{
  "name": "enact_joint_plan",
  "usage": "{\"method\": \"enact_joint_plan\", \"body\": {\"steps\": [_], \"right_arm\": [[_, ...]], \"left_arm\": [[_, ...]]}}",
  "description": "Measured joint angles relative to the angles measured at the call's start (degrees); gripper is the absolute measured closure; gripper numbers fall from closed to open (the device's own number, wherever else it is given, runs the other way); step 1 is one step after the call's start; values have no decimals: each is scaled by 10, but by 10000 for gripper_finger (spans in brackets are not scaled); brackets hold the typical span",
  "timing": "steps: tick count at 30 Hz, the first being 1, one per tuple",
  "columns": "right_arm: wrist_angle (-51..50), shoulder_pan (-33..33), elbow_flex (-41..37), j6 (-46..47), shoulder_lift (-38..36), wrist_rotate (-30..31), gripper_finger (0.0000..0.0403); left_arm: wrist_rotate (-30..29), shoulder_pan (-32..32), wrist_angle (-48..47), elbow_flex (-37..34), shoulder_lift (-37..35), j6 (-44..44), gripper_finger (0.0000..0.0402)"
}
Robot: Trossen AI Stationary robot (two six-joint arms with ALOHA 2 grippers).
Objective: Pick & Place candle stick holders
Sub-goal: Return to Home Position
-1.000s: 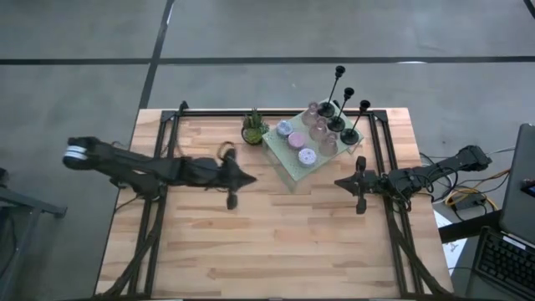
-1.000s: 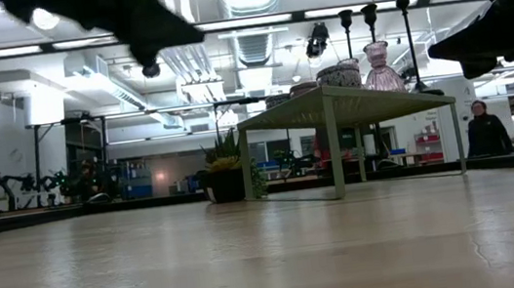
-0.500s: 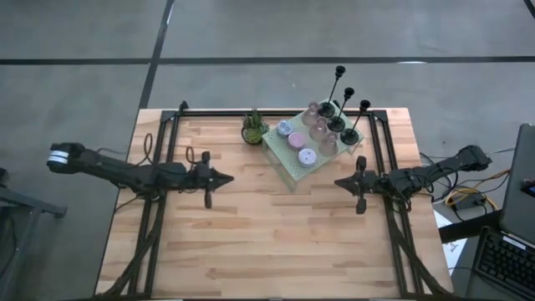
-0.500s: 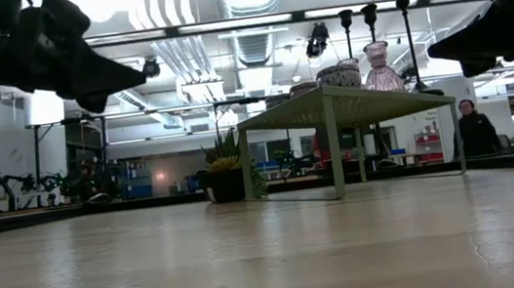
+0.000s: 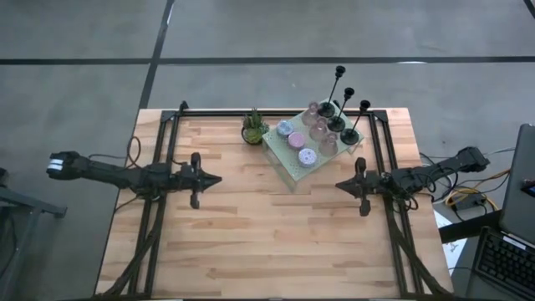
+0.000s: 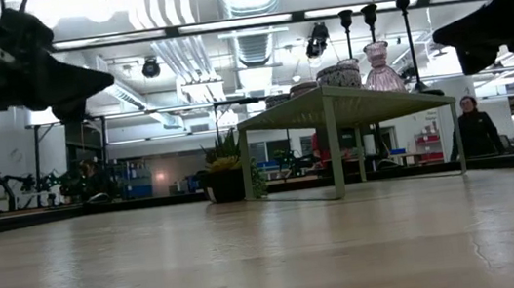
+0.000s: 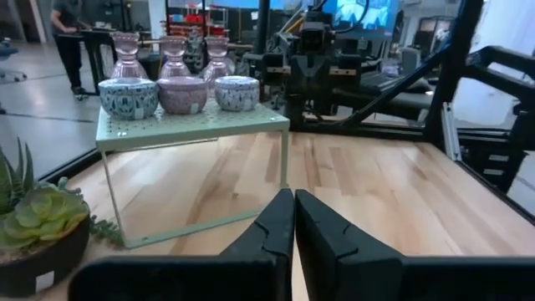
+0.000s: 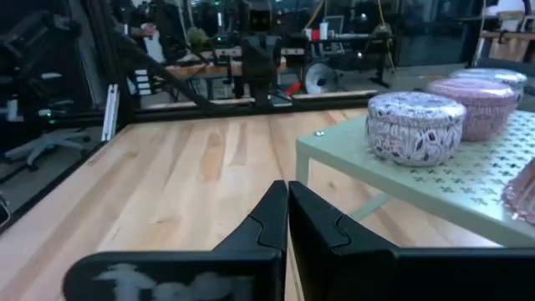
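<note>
Placing looks done: black holders (image 5: 336,122), glass cups (image 5: 319,130) and pastel round holders (image 5: 294,140) stand in rows on green platform (image 5: 290,170).
Step in hand: homing arms.
Left hand (image 5: 217,177) over left of tabletop (image 5: 267,242), fingers pressed together, empty.
Right hand (image 5: 338,185) near platform, likewise closed, empty.
Next: park arms; no grasp needed.
Low view crops both hands.
Black bases probably fully on platform; hard to confirm.

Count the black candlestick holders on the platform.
3, in a row along the platform's right side beside the glass cups: rear holder, middle holder, front holder. None seems hidden.
</note>
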Motion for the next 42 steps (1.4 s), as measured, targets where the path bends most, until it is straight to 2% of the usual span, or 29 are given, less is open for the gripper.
{"method": "enact_joint_plan", "body": {"steps": [5, 12, 17, 42], "right_arm": [[-20, -1, 0, -8, -35, 9, 394], [-35, -1, 0, -12, -81, 10, 394], [-35, -1, 0, -48, -90, 11, 394], [-35, -1, 0, -40, -89, 12, 394]], "left_arm": [[5, 0, -44, -15, -47, -4, 384], [15, 1, -48, -16, -95, 26, 385], [8, 1, -78, -16, -123, 33, 383], [7, 1, -98, -15, -126, 25, 385]]}}
